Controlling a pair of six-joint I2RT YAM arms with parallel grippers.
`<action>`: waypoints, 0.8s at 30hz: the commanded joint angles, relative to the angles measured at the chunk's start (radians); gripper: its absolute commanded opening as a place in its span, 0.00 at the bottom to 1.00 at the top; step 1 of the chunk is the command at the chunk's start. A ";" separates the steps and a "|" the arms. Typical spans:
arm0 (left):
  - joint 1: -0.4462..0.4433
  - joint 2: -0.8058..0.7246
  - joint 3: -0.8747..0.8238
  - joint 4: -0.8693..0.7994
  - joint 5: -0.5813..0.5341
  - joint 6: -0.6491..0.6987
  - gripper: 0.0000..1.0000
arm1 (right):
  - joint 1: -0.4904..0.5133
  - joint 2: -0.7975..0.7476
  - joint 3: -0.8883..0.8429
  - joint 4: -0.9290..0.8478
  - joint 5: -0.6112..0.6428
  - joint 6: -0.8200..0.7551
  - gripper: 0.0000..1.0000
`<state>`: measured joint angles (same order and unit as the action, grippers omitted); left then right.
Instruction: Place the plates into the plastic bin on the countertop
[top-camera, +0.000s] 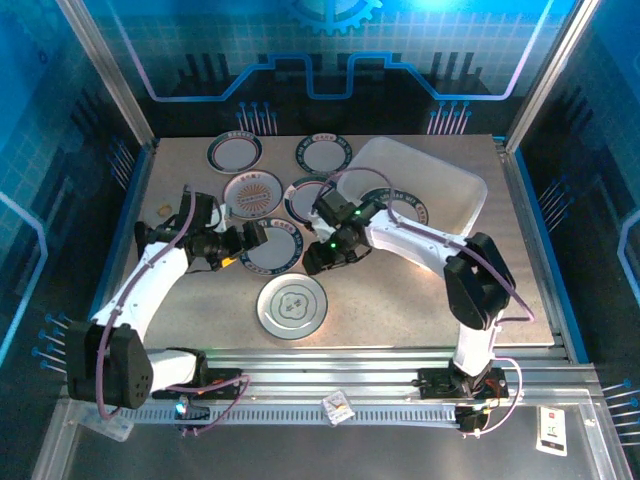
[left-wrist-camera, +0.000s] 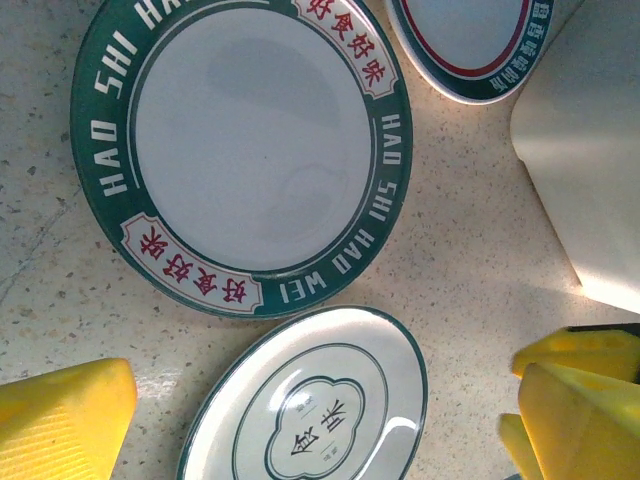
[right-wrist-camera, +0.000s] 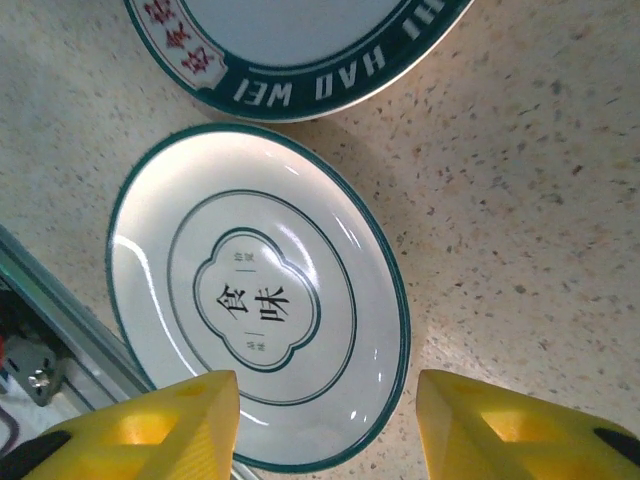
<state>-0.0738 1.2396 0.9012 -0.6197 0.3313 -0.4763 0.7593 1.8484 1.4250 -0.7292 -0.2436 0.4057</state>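
A beige speckled countertop (top-camera: 200, 300), edged by a blue frame (top-camera: 130, 215), sits inside a booth of blue-lit wall panels (top-camera: 60, 120) printed with circuit lines, with a gear emblem (top-camera: 335, 10) at top centre. The plates (top-camera: 325, 153) lie spread across the upper centre of the overhead view. A quatrefoil plate (top-camera: 292, 305) lies apart from them at lower centre, near the metal rail (top-camera: 380, 357). The plastic bin (top-camera: 440, 180) occupies the upper right and stands upright, turned at an angle. Whether the plate at its lower-left edge lies inside it or beside it cannot be told.

The left gripper (top-camera: 250, 240), at centre left, and the right gripper (top-camera: 325, 255), at centre, hang over the plates and hide parts of several. In the left wrist view the yellow fingers (left-wrist-camera: 60, 415) are spread wide and hold nothing. Above them is a green-rimmed plate (left-wrist-camera: 245, 150) lettered HAO SHI HAO WEI, cut off by the top edge. The right gripper's fingers (right-wrist-camera: 150, 430) are likewise spread and empty, with the quatrefoil plate just above them. A pale shape (left-wrist-camera: 590, 150) at the right edge of the left wrist view is cropped and hard to identify.
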 joint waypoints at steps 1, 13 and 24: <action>0.005 -0.023 -0.018 -0.015 0.026 -0.004 0.99 | 0.026 0.054 0.033 -0.030 -0.002 -0.034 0.51; 0.005 -0.031 -0.014 -0.027 0.018 0.026 0.99 | 0.038 0.184 0.092 -0.053 0.004 -0.045 0.51; 0.005 -0.035 -0.013 -0.022 -0.001 0.031 0.99 | 0.035 0.234 0.141 -0.103 0.043 -0.051 0.48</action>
<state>-0.0738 1.2282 0.8932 -0.6239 0.3305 -0.4686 0.7864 2.0586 1.5341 -0.7864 -0.2138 0.3717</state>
